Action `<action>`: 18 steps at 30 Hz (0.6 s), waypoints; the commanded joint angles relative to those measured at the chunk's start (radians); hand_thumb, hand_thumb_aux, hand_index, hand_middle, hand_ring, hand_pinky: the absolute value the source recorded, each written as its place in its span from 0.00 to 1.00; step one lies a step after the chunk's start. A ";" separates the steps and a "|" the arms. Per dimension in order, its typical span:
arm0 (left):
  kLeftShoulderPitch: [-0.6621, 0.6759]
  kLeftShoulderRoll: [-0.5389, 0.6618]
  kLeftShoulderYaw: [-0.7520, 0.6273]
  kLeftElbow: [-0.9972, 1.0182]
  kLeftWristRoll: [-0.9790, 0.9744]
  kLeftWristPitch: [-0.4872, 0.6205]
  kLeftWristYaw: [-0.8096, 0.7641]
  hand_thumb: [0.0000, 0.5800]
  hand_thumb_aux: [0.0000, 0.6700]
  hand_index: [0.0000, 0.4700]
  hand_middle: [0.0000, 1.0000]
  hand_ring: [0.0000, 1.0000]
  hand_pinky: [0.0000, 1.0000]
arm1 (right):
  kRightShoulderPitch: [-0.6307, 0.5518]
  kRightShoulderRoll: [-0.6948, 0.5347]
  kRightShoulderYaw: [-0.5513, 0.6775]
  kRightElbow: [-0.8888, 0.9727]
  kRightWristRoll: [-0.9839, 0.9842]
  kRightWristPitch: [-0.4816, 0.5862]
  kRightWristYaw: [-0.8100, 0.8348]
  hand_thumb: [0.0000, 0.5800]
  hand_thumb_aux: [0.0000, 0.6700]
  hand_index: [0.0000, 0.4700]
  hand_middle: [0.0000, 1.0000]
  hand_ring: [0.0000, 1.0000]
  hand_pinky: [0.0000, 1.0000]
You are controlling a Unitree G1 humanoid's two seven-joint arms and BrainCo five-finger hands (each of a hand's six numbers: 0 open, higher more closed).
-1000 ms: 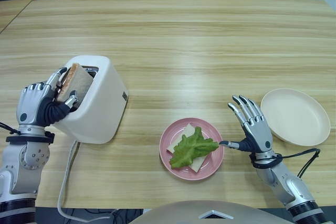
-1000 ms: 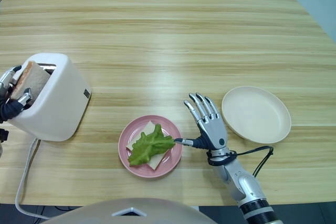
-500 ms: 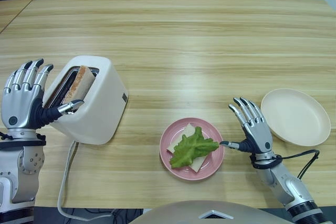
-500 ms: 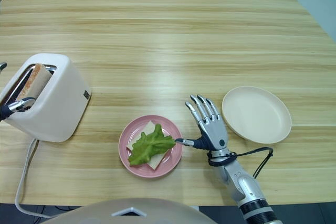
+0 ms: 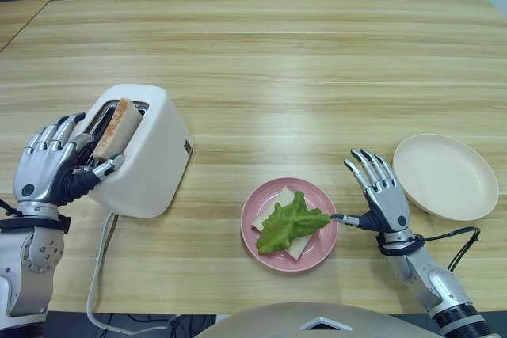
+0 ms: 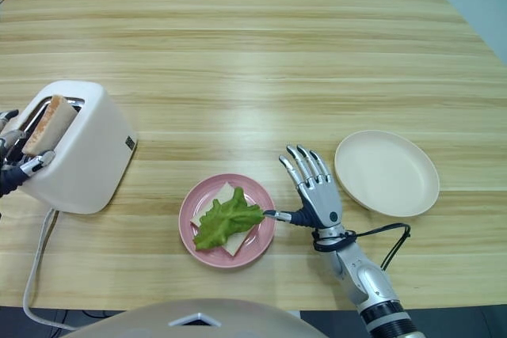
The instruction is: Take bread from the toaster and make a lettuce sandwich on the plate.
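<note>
— Any writing to read?

— Just a small dark label on the toaster's right side, too small to make out.

— What is changing from half a second ago?

— The left hand. It was standing raised and spread to the left of the toaster; now it is sitting lower, pressing in against the toaster's left side, right by the slot. The right hand is staying where it was.

— Is the left hand gripping anything?

— No. The toast slice is still standing tilted in the slot, just beside that hand.

— And the right hand?

— It is hovering spread and holding nothing, just right of the pink plate, its thumb pointing at the rim near the leaf's tip.

— What are the dishes holding?

— The pink plate, near the table's near edge, is carrying a bread slice with a lettuce leaf lying over it. A cream plate is sitting to the far right of the right hand. The toaster's cord is trailing toward the near edge.
</note>
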 commanded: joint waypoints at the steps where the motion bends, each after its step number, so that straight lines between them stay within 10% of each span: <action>1: -0.031 -0.009 0.004 0.032 -0.017 -0.007 0.030 1.00 1.00 1.00 0.00 0.00 0.00 | 0.009 -0.003 0.011 0.001 -0.011 0.006 0.002 0.00 0.00 0.00 0.00 0.00 0.00; 6: -0.067 -0.025 -0.007 0.056 -0.061 -0.028 0.049 1.00 1.00 1.00 0.00 0.00 0.00 | 0.017 -0.006 0.015 -0.002 -0.011 0.009 0.002 0.00 0.00 0.00 0.00 0.00 0.00; 7: -0.076 -0.029 -0.006 0.059 -0.061 -0.036 0.065 1.00 1.00 1.00 0.39 0.39 0.39 | 0.018 -0.006 0.016 0.000 -0.010 0.009 0.001 0.00 0.00 0.00 0.00 0.00 0.00; 8: -0.088 -0.033 -0.004 0.063 -0.064 -0.046 0.082 1.00 1.00 1.00 0.47 0.47 0.47 | 0.019 -0.006 0.017 0.001 -0.010 0.010 0.000 0.00 0.00 0.00 0.00 0.00 0.00; 9: -0.102 -0.037 -0.001 0.066 -0.062 -0.051 0.100 1.00 1.00 1.00 0.96 0.96 0.96 | 0.020 -0.006 0.017 0.002 -0.010 0.010 -0.001 0.00 0.00 0.00 0.00 0.00 0.00; 18: -0.330 -0.140 0.039 0.083 -0.177 -0.124 0.320 1.00 1.00 1.00 1.00 1.00 1.00 | 0.016 -0.004 0.011 0.003 -0.011 0.018 -0.032 0.00 0.00 0.00 0.00 0.00 0.00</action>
